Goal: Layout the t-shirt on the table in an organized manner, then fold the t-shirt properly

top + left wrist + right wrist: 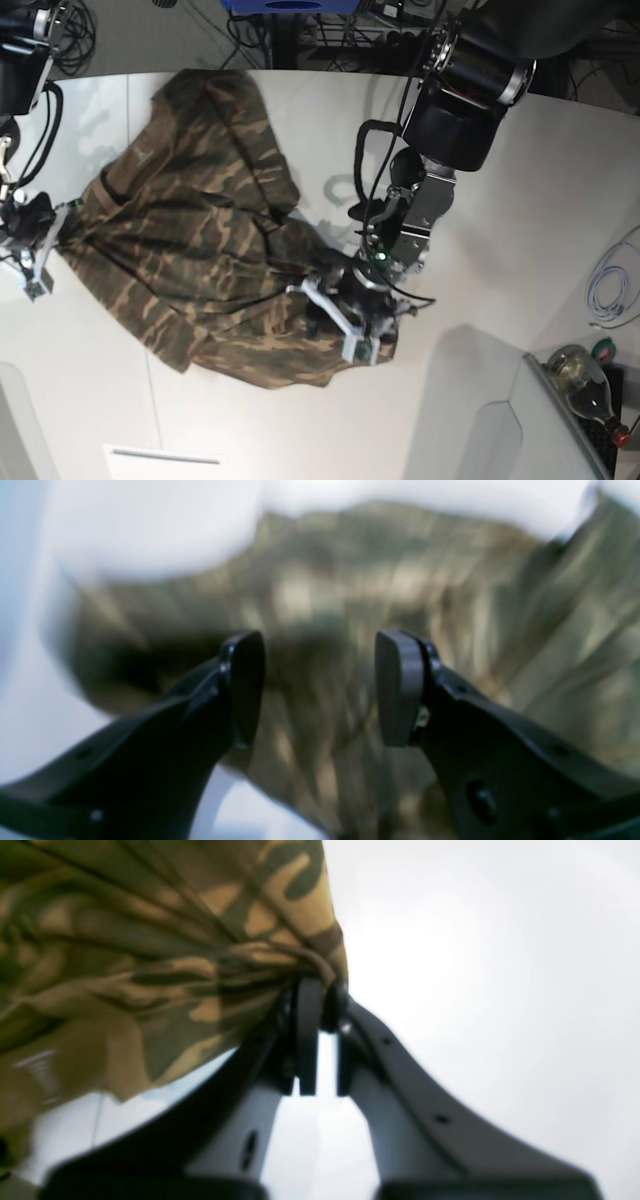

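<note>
Clearly rumpled across the middle of the white desk [500, 250], the t-shirt [200, 260] is pinched at its left edge by the right end effector [320, 990], while the left end effector [320, 690] hovers agape, empty, so pull gently outward to flatten it.

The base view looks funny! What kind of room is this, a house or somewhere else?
Probably a robot lab or workshop, not a home. Two robot arms work over a big white table with a camouflage t-shirt on it, and tangled cables and equipment crowd the floor behind the table.
</note>
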You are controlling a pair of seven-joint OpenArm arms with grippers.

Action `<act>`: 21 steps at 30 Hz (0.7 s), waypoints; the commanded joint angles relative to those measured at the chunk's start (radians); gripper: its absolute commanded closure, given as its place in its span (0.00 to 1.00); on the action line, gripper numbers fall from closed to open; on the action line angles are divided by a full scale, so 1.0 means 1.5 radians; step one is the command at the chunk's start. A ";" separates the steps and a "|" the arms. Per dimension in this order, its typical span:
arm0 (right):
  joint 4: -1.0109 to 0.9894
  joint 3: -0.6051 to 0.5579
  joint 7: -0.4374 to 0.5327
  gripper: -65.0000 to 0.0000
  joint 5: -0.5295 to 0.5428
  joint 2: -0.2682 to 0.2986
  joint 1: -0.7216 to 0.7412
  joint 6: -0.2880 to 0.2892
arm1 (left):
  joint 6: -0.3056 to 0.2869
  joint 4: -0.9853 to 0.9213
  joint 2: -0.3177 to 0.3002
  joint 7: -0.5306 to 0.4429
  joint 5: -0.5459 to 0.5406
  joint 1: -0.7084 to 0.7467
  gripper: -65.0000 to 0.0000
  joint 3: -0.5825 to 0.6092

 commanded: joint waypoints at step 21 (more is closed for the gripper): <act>0.322 -0.047 -0.025 0.24 -0.040 -0.287 -0.259 -0.224 | -0.268 0.317 -0.065 0.131 -0.003 0.391 0.49 -0.638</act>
